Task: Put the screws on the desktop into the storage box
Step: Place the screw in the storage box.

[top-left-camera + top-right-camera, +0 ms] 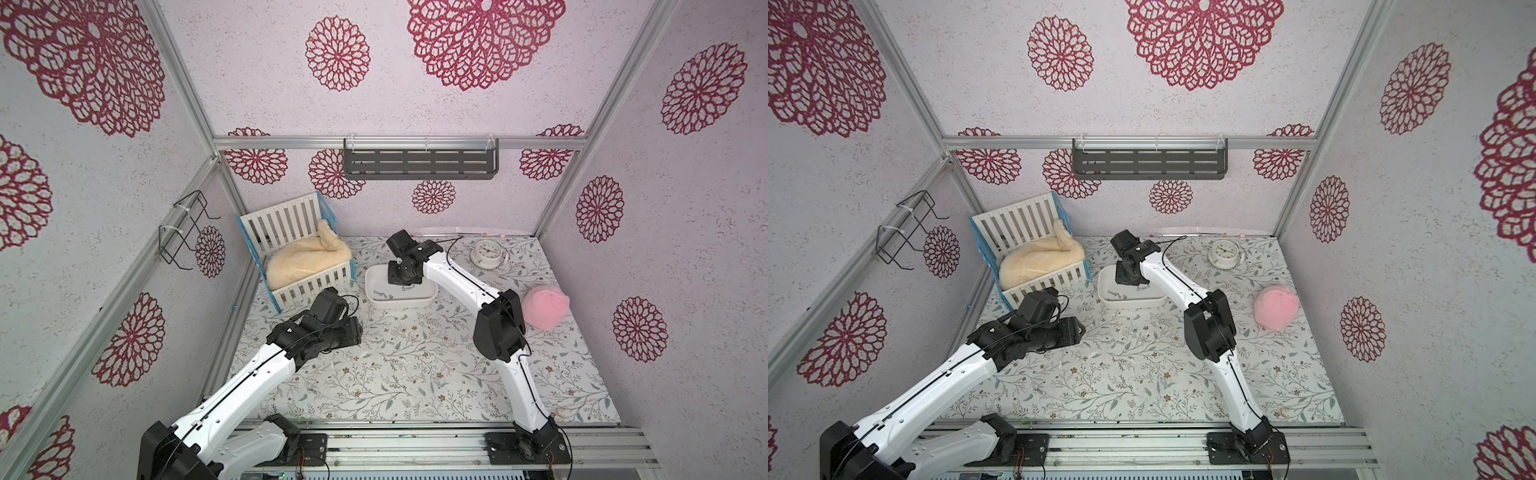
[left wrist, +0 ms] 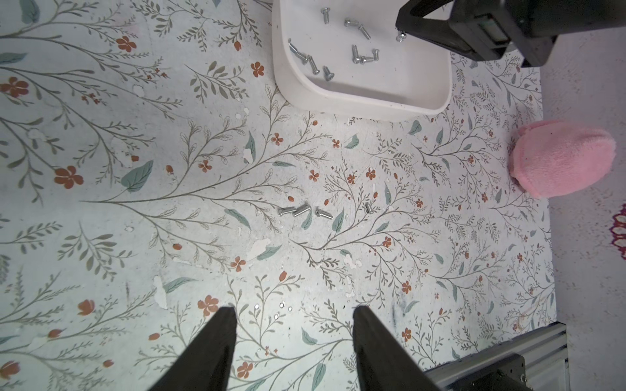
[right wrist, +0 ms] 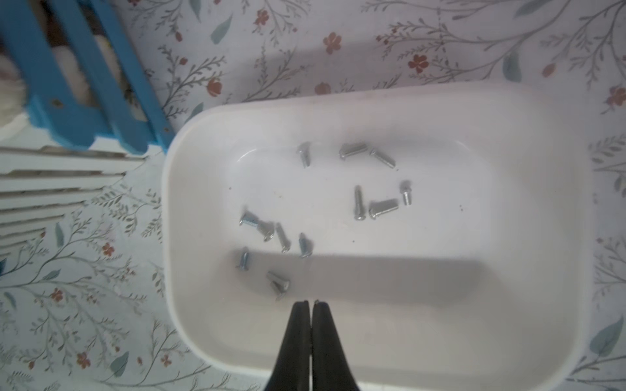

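About a dozen screws (image 3: 382, 208) lie in the storage box (image 3: 548, 220). Four more screws (image 2: 301, 210) lie loose on the desktop (image 2: 135, 257), ahead of the left gripper (image 2: 294, 309), fingers partly apart, empty. Right gripper (image 3: 311, 302) over box, fingers pressed together; can't tell if pinching anything. Pink plush (image 2: 562, 159) at desktop edge.

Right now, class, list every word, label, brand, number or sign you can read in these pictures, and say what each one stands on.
No text can be read in any view.
On the clock: dial marks, too small to read in both top views.
On the right arm: a small white mark, too small to read.
On the storage box: no label or print shows.
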`<state>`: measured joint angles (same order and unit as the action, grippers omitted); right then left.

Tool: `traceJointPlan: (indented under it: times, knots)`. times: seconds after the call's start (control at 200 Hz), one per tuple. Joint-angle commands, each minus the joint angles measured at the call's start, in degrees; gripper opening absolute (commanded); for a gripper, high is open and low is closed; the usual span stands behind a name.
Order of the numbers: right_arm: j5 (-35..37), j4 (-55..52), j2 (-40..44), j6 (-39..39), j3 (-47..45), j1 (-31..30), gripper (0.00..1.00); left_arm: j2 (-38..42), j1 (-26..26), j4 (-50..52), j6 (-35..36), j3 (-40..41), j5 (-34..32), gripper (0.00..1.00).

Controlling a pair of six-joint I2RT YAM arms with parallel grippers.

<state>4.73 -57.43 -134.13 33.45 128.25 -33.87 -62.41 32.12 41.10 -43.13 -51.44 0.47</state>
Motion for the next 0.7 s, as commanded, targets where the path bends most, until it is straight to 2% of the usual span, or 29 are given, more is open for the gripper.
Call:
traceJointPlan:
  times: [0.0, 0.315, 0.695]
  knots:
    - [0.66, -2.54, -2.22, -1.05, 3.04, 1.63, 0.00, 0.47, 0.32, -0.43, -0.03, 0.77, -0.73, 0.61]
    - [5.84, -4.68, -5.32, -0.58, 3.09, 5.35, 0.00, 0.83, 0.31, -0.25, -0.04, 0.90, -0.77, 0.61]
    - [5.22, -4.45, -8.23, 0.23, 4.49, 6.72, 0.06, 0.25, 0.31, -0.26, -0.02, 0.73, -0.62, 0.61]
